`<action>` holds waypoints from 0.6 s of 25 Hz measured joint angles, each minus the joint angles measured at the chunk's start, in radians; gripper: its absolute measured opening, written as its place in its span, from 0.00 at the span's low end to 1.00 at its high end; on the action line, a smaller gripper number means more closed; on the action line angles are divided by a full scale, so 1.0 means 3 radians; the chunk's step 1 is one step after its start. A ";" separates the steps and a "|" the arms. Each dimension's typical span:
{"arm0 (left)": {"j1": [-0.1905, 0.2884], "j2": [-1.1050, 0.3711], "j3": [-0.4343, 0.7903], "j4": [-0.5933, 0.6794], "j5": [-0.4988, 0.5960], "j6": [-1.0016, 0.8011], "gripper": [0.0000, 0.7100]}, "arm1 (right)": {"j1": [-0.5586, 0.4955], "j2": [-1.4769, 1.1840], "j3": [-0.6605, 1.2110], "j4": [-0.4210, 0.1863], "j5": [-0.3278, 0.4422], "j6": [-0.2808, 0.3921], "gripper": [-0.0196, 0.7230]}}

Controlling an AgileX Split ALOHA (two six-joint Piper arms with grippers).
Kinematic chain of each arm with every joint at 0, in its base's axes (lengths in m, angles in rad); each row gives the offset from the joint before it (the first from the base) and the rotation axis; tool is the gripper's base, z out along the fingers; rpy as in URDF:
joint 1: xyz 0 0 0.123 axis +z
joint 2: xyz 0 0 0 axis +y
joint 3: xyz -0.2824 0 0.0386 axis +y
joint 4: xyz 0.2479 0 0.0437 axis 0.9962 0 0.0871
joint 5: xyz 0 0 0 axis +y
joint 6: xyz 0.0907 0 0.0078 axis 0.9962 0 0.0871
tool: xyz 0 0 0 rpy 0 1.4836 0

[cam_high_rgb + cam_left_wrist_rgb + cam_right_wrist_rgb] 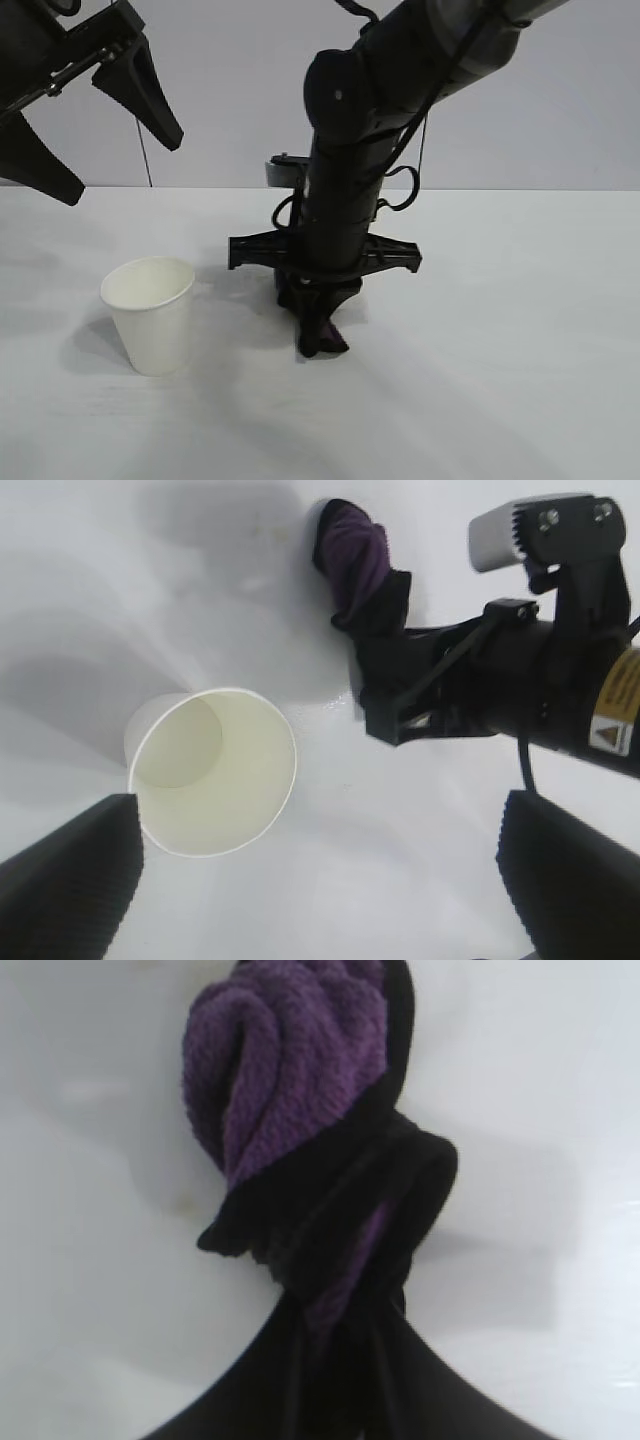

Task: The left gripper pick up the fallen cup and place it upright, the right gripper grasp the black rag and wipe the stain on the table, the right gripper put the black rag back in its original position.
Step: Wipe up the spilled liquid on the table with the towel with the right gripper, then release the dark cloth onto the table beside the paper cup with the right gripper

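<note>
Gripping the rag [322, 328] in closed jaws, right gripper [318, 300] is pressing it onto the surface [500, 330]; left gripper [95, 120] is hovering open above the upright cup [150, 313].

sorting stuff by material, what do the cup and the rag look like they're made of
The cup: probably paper, matte white, with thin walls and a rolled rim; it stands upright.

The black rag: a soft looped cloth like terry or microfibre, black with purple patches, going by its nubby pile; the right gripper is shut on it, pressing it to the table.
</note>
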 joint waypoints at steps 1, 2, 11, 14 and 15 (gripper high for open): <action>0.0000 0.0000 0.0000 0.0000 0.0000 0.0000 0.98 | -0.0037 -0.0008 0.0000 -0.0012 0.0050 -0.0010 0.12; 0.0000 0.0000 0.0000 0.0000 0.0000 0.0000 0.98 | -0.0054 -0.0007 0.0000 -0.0015 0.0089 -0.0030 0.12; 0.0000 0.0000 0.0000 0.0000 0.0000 0.0000 0.98 | -0.0054 -0.0192 0.0003 0.0241 0.0548 -0.0357 0.70; 0.0000 0.0000 0.0000 0.0000 0.0000 0.0000 0.98 | -0.0093 -0.0438 0.0003 0.0216 0.0661 -0.0390 0.79; 0.0000 0.0000 0.0000 0.0000 0.0000 0.0000 0.98 | -0.0131 -0.0539 0.0003 0.0216 0.0672 -0.0390 0.80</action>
